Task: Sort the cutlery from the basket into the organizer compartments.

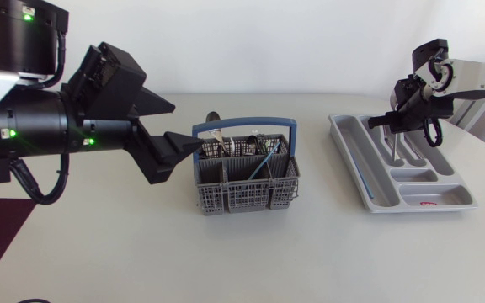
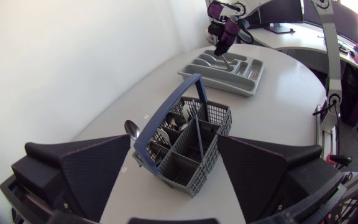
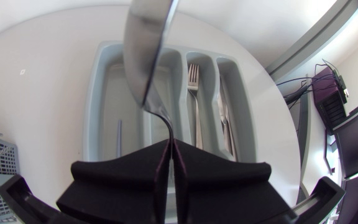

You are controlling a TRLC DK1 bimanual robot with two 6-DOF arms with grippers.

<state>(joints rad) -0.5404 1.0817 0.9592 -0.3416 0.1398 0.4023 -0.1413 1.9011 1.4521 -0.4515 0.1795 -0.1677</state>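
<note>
Your right pincer (image 3: 169, 149) is clenched on the handle of a silver utensil (image 3: 148, 50), which it holds above the grey organizer (image 1: 349, 162), over the long compartment beside the one where a fork (image 3: 193, 81) lies. Your left pincer (image 1: 186, 126) is released, fingers spread wide, just beside the grey basket (image 1: 244, 181) with the blue handle. The basket stands mid-desk (image 1: 141, 252), well apart from the organizer, with cutlery upright in its rear cells.
</note>
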